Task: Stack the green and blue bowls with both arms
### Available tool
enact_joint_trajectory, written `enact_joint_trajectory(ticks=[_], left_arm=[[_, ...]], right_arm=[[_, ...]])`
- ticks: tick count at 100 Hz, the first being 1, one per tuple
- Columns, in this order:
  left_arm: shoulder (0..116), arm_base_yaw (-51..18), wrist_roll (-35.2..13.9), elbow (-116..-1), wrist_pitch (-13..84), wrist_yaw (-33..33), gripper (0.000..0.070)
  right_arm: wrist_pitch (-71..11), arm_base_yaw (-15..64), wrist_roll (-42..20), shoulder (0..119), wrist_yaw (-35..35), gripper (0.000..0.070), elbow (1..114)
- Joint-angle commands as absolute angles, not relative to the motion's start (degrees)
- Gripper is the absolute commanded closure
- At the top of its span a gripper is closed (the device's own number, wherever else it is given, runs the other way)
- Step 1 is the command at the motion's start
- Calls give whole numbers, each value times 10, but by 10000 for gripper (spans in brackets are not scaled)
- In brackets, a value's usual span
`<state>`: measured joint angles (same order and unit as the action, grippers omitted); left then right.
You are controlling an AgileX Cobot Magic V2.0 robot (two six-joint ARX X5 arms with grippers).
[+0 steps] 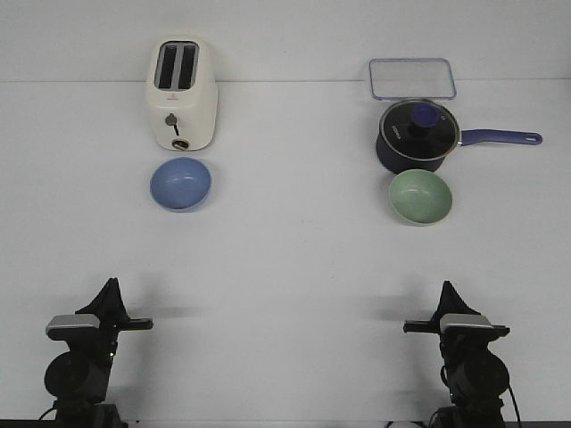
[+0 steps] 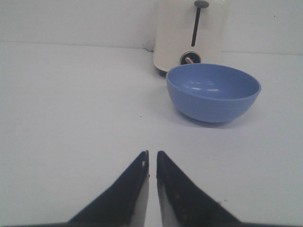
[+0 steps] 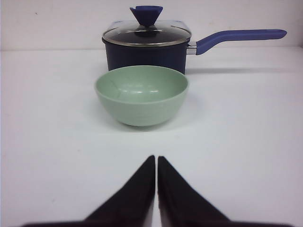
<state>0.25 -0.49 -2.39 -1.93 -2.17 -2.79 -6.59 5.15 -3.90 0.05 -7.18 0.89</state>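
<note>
The blue bowl (image 1: 181, 184) sits upright on the table at the left, just in front of the toaster; it also shows in the left wrist view (image 2: 213, 92). The green bowl (image 1: 420, 196) sits upright at the right, in front of the saucepan, and shows in the right wrist view (image 3: 141, 94). My left gripper (image 1: 110, 287) is near the front left, shut and empty, well short of the blue bowl; its tips (image 2: 152, 153) nearly touch. My right gripper (image 1: 446, 289) is near the front right, shut and empty, short of the green bowl; its tips (image 3: 156, 158) are together.
A cream toaster (image 1: 181, 93) stands behind the blue bowl. A dark navy saucepan (image 1: 417, 135) with a glass lid and a long handle pointing right stands behind the green bowl. A clear container stands at the back right.
</note>
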Motion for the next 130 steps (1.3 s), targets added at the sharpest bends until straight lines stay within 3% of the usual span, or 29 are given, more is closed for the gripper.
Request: enact_joint_trajectory(ticks=[1, 74, 92, 116, 130], left_arm=[[2, -4, -18, -8, -27, -26, 685], [2, -4, -18, -8, -27, -26, 685], [2, -4, -18, -8, -27, -26, 685], [2, -4, -18, -8, -27, -26, 685], [2, -4, -18, -8, -27, -26, 685]], right_arm=[[-58, 52, -46, 1, -71, 690, 7], [-58, 52, -49, 1, -71, 690, 7], [-65, 53, -140, 1, -24, 690, 7], [-68, 53, -253, 1, -13, 691, 37], [-98, 53, -247, 57, -17, 689, 144]])
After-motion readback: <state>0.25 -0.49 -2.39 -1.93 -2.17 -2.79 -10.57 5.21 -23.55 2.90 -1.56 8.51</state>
